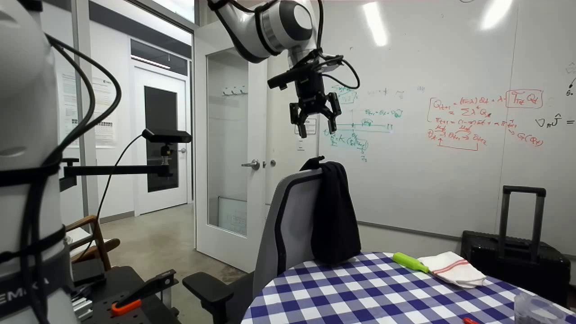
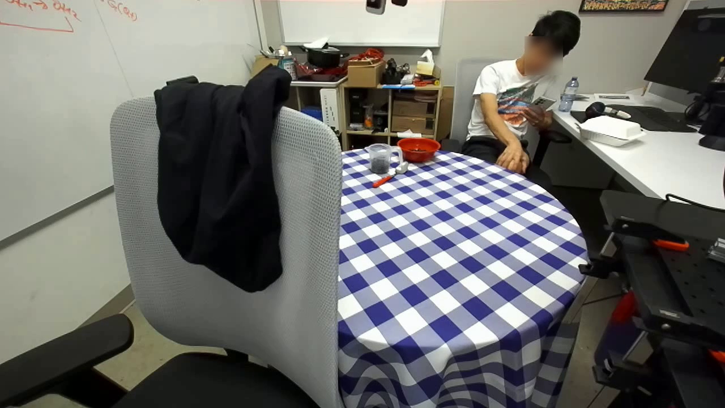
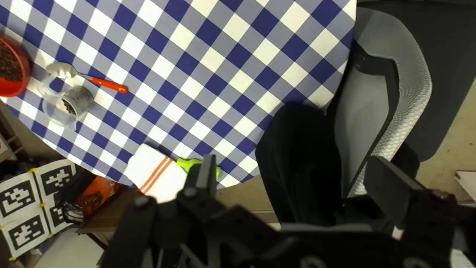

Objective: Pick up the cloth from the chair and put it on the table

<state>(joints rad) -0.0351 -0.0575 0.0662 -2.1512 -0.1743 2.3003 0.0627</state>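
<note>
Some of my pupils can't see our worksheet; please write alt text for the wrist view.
A black cloth hangs over a grey chair, seen from above past the open end effector. A blue-checked table beside it holds a striped towel, red-handled utensil, clear cup and red bowl.

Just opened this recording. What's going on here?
A robot arm hangs with its hand open and empty above the grey chair. The black cloth is draped over the top of the chair's back, hanging down on both sides; nothing grips it, and it is not yet laid on the checked table. In an exterior view, a person sits beyond the table, holding a phone.
</note>
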